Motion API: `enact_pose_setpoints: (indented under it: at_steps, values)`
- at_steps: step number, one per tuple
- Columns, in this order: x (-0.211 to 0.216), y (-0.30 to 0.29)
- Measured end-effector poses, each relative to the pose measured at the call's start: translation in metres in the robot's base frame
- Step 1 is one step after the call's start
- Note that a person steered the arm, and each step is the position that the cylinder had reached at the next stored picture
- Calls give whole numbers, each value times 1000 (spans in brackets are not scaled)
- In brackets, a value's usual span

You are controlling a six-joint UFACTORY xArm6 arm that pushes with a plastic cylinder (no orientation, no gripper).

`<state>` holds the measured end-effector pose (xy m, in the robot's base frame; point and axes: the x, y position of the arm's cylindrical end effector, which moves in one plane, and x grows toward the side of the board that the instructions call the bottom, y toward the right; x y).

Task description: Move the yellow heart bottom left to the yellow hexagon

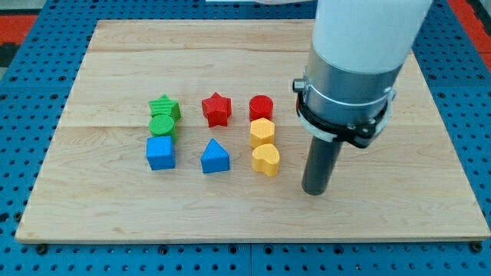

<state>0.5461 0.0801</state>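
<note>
tool tip [314,192] seen low, just right of yellow heart [266,159], nothing grasped | yellow hexagon [261,131] touching behind heart | light wooden tabletop [92,207] laid on blue perforated base [23,69], red strip glimpsed farthest back

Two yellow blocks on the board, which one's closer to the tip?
The yellow heart, the lower of the two; my tip sits just to its right in the view. The yellow hexagon lies above the heart, farther off.

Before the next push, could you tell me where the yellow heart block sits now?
The yellow heart block sits right of the wooden board's centre, directly below and touching the yellow hexagon block, with my tip to its right.
</note>
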Motion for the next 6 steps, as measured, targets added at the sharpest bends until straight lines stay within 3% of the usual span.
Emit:
enact_pose_setpoints:
  at_steps: [2, 4, 6]
  values:
    - [-13, -52]
    - [-9, -56]
    - [1, 38]
